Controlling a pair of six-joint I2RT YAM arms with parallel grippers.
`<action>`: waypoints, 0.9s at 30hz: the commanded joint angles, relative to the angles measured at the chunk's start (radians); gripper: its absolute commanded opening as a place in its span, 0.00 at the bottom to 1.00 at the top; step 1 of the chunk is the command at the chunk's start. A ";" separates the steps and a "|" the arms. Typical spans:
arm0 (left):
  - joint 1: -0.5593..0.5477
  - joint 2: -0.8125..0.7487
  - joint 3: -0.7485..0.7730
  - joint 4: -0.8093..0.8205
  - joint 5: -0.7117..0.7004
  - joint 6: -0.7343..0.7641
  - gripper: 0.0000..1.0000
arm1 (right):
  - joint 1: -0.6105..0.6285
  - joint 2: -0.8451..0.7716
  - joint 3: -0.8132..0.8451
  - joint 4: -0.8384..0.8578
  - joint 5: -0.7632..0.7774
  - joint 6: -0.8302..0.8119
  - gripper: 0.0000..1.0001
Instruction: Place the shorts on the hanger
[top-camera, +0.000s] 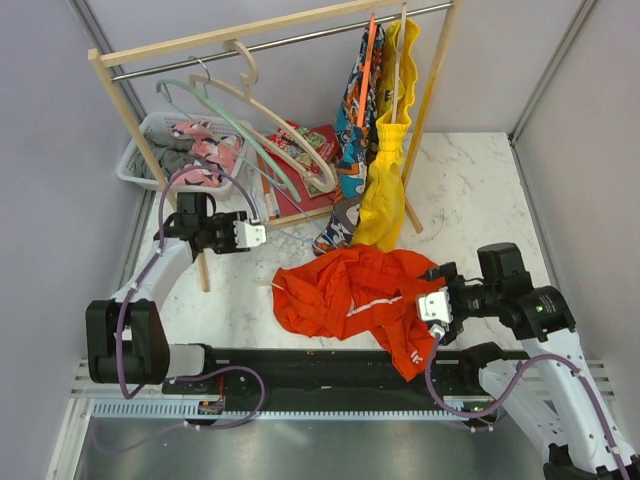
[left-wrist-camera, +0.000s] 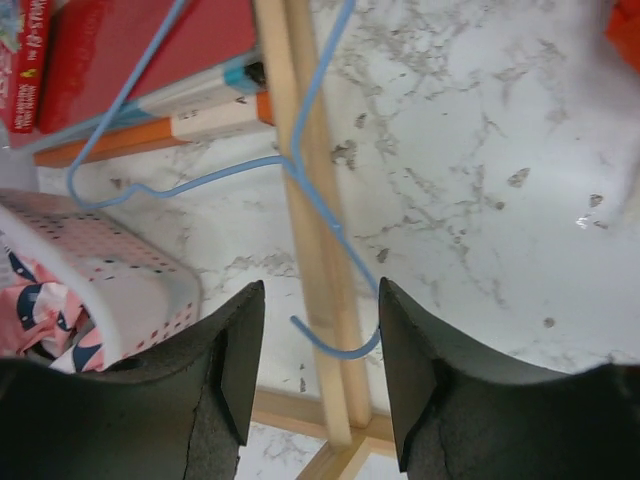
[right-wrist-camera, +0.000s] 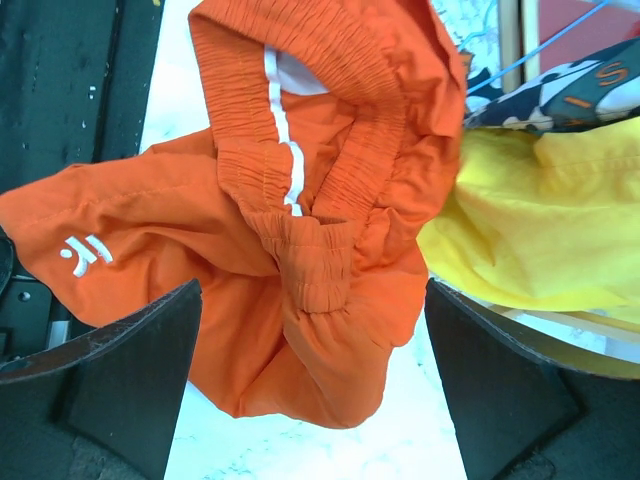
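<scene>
Pincer check: left pincer (left-wrist-camera: 320, 300) has its jaws spread and holds nothing; right pincer (right-wrist-camera: 312, 300) has its jaws spread wide and is also empty, poised over the shorts (right-wrist-camera: 300, 230).

The shorts lie in a crumpled heap on the bench (left-wrist-camera: 480, 200) in front of the rack, waistband folded over on itself. The hanger (left-wrist-camera: 300, 175) lies flat across the rack's wooden base rail (left-wrist-camera: 318, 330), its hook between the left jaws.

Hazards, as judged:
- The hanger wire is thin and rests on the base rail. A closing grip may catch the rail or let the wire slip or twist.
- The bunched waistband invites a grab through several layers, which would leave no opening for the hanger.
- The yellow garment (right-wrist-camera: 540, 210) touches the shorts beside the right jaw and could be pinched along with them.
</scene>
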 joint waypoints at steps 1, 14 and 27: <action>0.030 0.043 0.071 -0.073 0.073 -0.028 0.56 | 0.006 -0.018 0.076 -0.052 -0.049 0.066 0.98; 0.031 0.136 0.034 -0.063 0.024 0.055 0.56 | 0.006 -0.065 0.116 -0.024 -0.018 0.159 0.98; 0.031 0.026 -0.038 -0.063 -0.056 0.070 0.14 | 0.006 -0.117 0.118 0.062 0.033 0.225 0.98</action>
